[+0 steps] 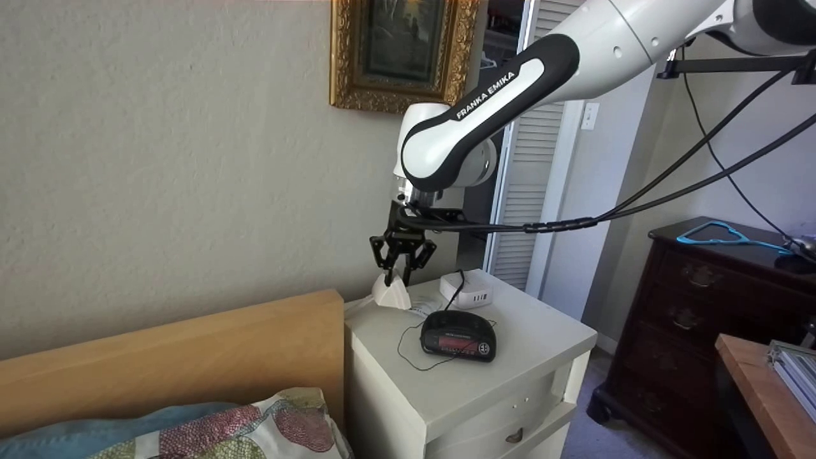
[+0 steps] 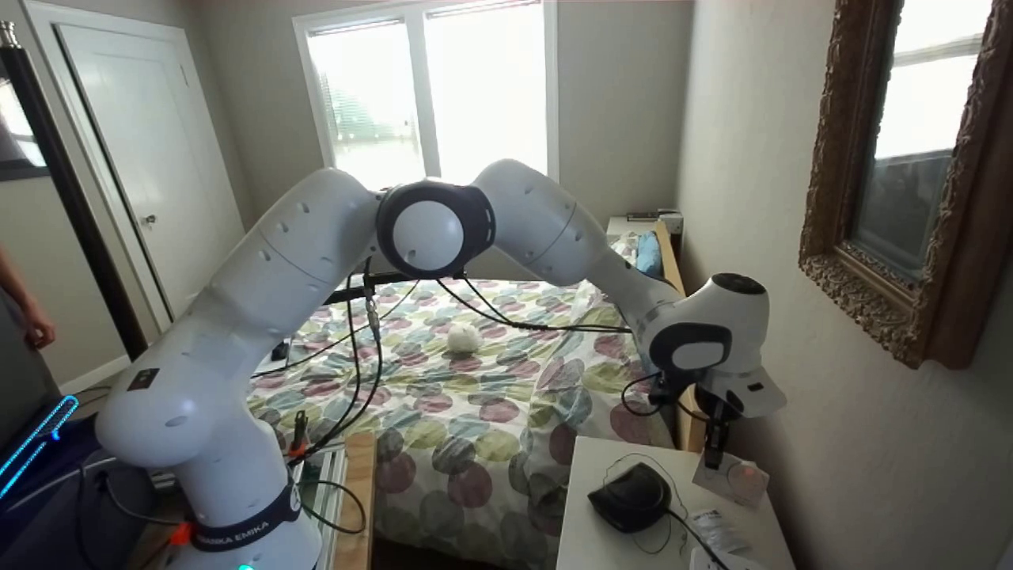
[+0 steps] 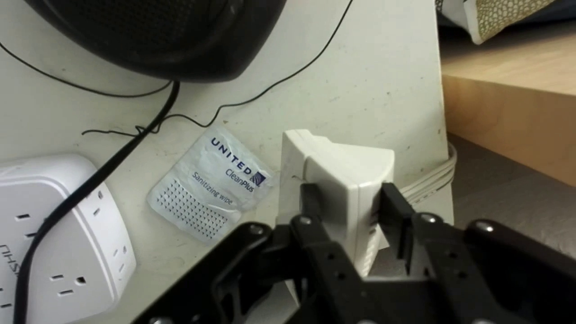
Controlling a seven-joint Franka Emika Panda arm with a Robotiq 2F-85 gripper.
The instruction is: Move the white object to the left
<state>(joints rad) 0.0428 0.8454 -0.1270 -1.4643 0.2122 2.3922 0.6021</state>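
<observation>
Two fingers (image 3: 310,199) of the claw (image 3: 350,198) hold the white object (image 3: 337,173); the cord (image 3: 429,184) beside the claw, if caught, may pull it free.

Reads "FRANKA EMIKA" on arm (image 1: 510,95); says "UNITED CleanPlus Sanitizing wipe" on packet (image 3: 209,186); shows lettering too small on clock (image 1: 458,335), unclear on outlet (image 3: 67,243).

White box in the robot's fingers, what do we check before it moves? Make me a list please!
1. Fingers closed on the white box: ok, one each side.
2. White box off the nightstand: cannot tell.
3. White cord free to follow: cannot tell, part is hidden.
4. Clock apart from the white box: ok, a gap shows.
5. Wipe packet clear of the white box: cannot tell, very close.
</observation>
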